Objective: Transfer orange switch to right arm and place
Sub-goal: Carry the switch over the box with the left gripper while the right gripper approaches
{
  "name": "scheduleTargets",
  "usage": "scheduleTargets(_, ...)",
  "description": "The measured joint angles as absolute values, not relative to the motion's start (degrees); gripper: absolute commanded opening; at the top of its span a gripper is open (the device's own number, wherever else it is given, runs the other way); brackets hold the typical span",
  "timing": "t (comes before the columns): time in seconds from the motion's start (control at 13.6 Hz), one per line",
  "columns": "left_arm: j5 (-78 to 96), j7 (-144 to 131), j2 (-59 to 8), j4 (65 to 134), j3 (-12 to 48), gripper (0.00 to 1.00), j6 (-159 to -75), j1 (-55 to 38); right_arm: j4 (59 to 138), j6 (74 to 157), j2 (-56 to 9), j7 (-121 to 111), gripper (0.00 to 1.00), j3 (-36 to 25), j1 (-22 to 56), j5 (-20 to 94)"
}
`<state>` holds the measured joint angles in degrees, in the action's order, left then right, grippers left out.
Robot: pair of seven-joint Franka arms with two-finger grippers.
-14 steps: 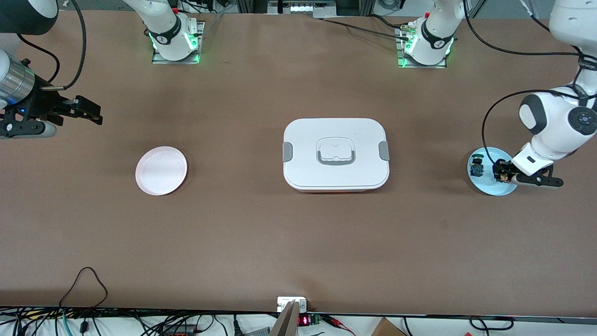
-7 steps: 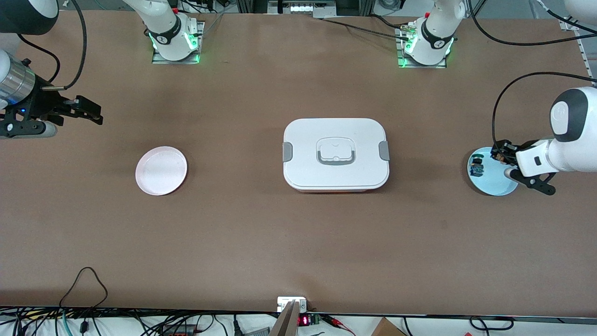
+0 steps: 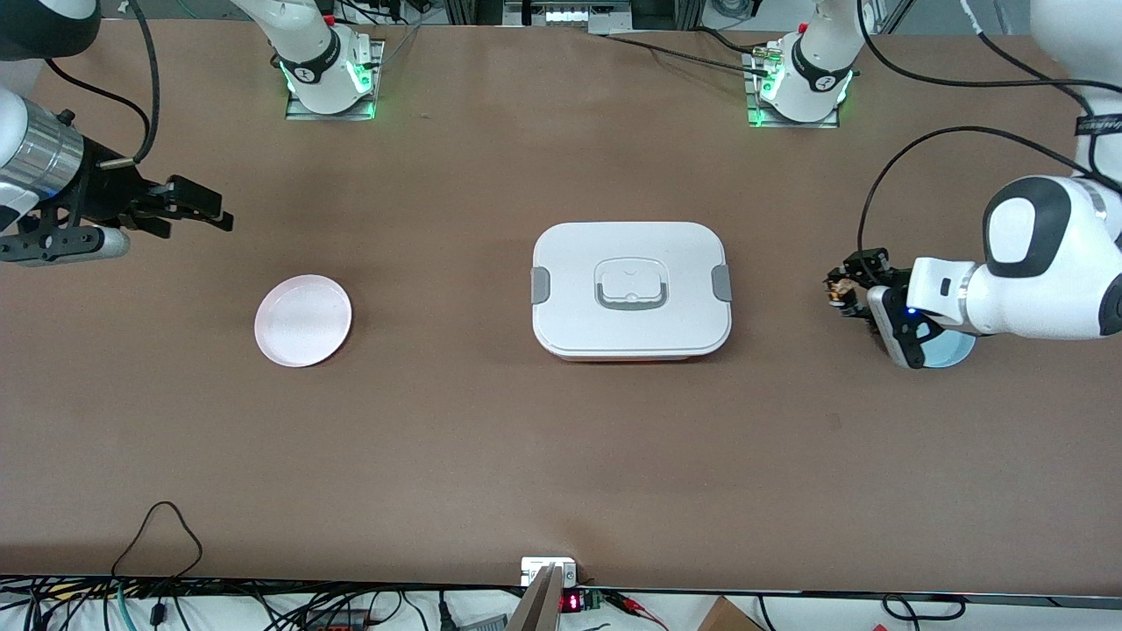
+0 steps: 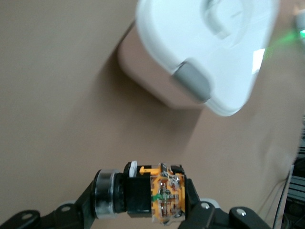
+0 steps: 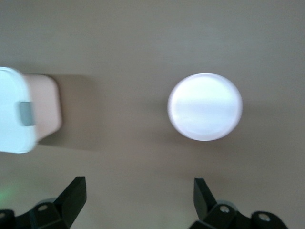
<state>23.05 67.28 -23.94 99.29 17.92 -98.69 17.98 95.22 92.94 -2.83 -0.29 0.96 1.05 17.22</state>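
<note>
On the counter (image 3: 491, 421) there are 2 plates and 1 white lidded box (image 3: 630, 289). The pink plate (image 3: 303, 320) lies toward the right arm's end from the box. The blue plate (image 3: 951, 349), toward the left arm's end, is mostly hidden under the left arm. The left gripper (image 3: 843, 289) is clamped on the 1 orange switch (image 4: 159, 195), in the air between box and blue plate. The right gripper (image 3: 195, 210) hangs spread wide, empty, near the pink plate.
</note>
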Motion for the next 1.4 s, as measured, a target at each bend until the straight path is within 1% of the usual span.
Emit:
scheduleTargets(0.29,41.76,86.66,-26.39,99.25,22.08,0.13,-98.64,17.86,95.22,92.94,-3.79,-0.30,1.00,0.50,0.85,35.50)
scheduleTargets(0.59,60.05,96.77,-26.85,99.20,27.82,0.12,-98.61,17.21,95.48,92.88,-6.97,-0.30,1.00,0.75,0.97,50.33)
scheduleTargets(0.81,73.59,104.62,-26.88,98.69,29.17,0.10,-100.02,14.12,96.00,92.87,-8.94,-0.33,1.00,1.24,2.03,58.17)
scheduleTargets(1.03,85.52,114.33,-27.00,99.04,30.15,0.09,-105.82,10.09,99.16,92.85,-9.97,-0.31,1.00,1.42,3.09,69.48)
scheduleTargets(1.18,90.36,116.65,-27.02,99.01,30.55,0.06,-112.69,6.61,100.59,92.81,-11.54,-1.70,1.00,1.45,4.11,75.24)
scheduleTargets(1.4,98.77,121.20,-26.85,98.67,31.17,0.06,-123.77,0.18,101.23,92.79,-14.39,-6.25,1.00,1.51,6.94,81.17)
